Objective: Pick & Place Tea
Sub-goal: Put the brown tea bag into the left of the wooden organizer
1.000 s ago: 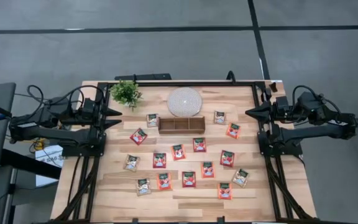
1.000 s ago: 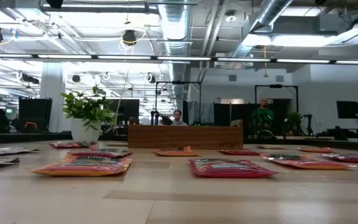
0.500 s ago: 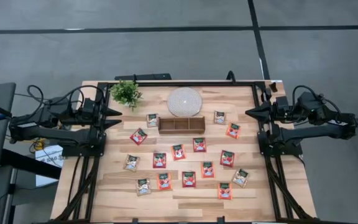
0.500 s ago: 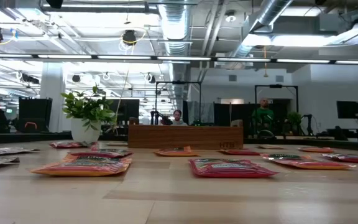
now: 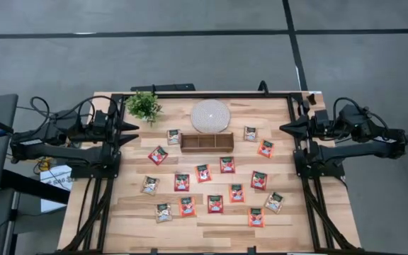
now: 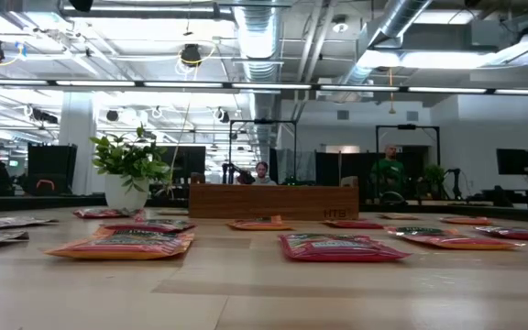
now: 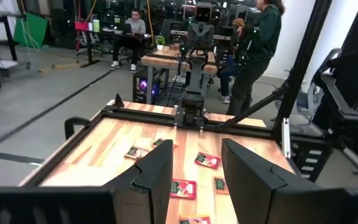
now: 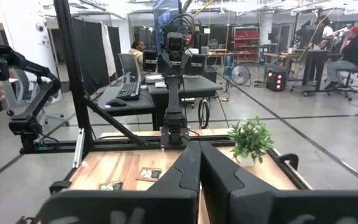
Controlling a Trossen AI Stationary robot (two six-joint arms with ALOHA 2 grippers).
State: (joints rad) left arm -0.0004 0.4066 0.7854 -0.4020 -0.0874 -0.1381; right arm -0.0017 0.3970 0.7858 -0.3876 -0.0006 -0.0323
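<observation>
Several tea sachets lie flat on the wooden table, most red-orange like one at the middle, a few pale like one toward the left. In the low view a red sachet lies nearest. My left gripper hovers open at the table's left edge, pointing level toward the right; in its wrist view the gripper has nothing between its fingers. My right gripper hovers shut at the right edge, pointing left, empty; its own view shows the gripper closed.
A brown three-compartment wooden tray stands at the far middle, with a round white disc behind it and a potted plant at the far left. Black frame rails run along both sides. People sit in the room beyond.
</observation>
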